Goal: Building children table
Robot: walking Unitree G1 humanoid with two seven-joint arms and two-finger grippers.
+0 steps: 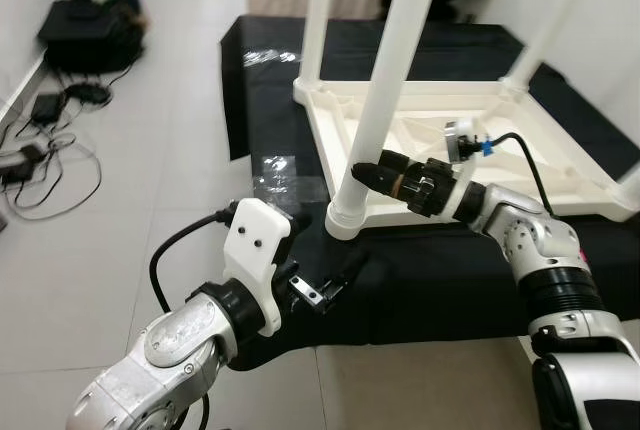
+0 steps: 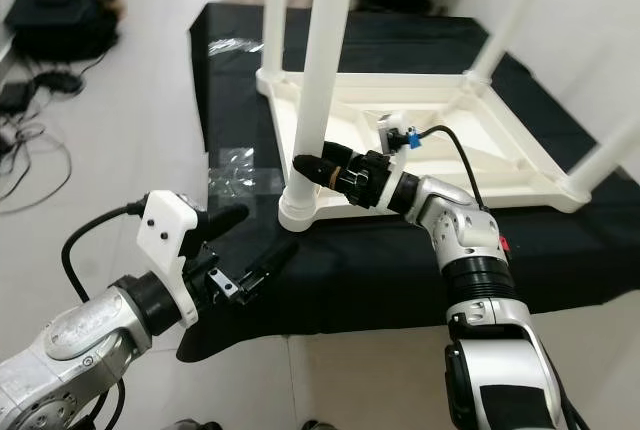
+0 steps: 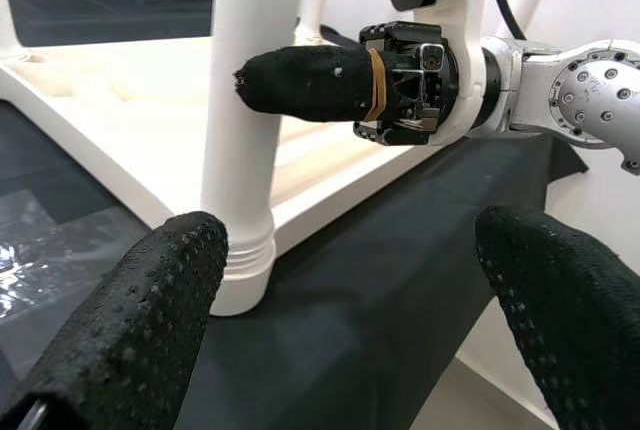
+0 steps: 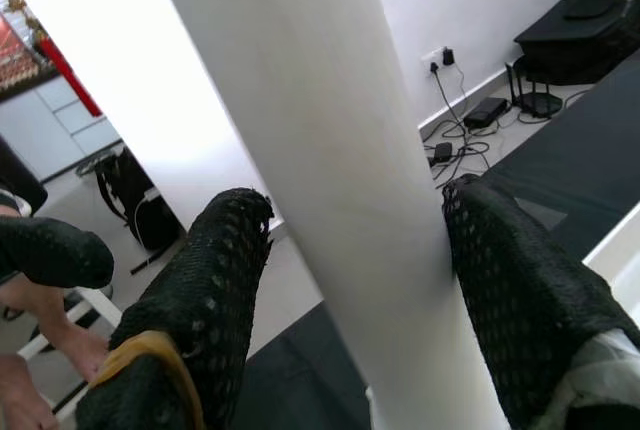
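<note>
In the left eye view, the white plastic table (image 1: 470, 150) lies upside down on a black cloth (image 1: 300, 80) spread over a raised table, and its round legs point up. The right gripper (image 1: 362, 172) reaches to the nearest leg (image 1: 385, 90), a little above the ribbed collar where the leg enters the corner socket (image 1: 345, 218). The left gripper (image 1: 320, 275) hovers low over the cloth, near this socket but apart from it, with the fingers spread wide. Some cables and a dark bag (image 1: 90, 35) lie on the floor, well apart. In the right eye view the scene is the same; a clear plastic wrapper (image 2: 232, 165) lies on the cloth beside the corner. In the left wrist view, the two dotted rubber fingers (image 3: 150, 320) stand wide open, and between them I see the smooth glossy leg and its collar. In the right wrist view, the textured fingers (image 4: 215, 280) sit on both sides of the leg and touch it, so the claw holds the leg. I think the step in hand is moving the table by this leg; to do it well, the leg should stay straight in the socket, and the free claw could steady the frame near the corner so it does not tip on the cloth.
</note>
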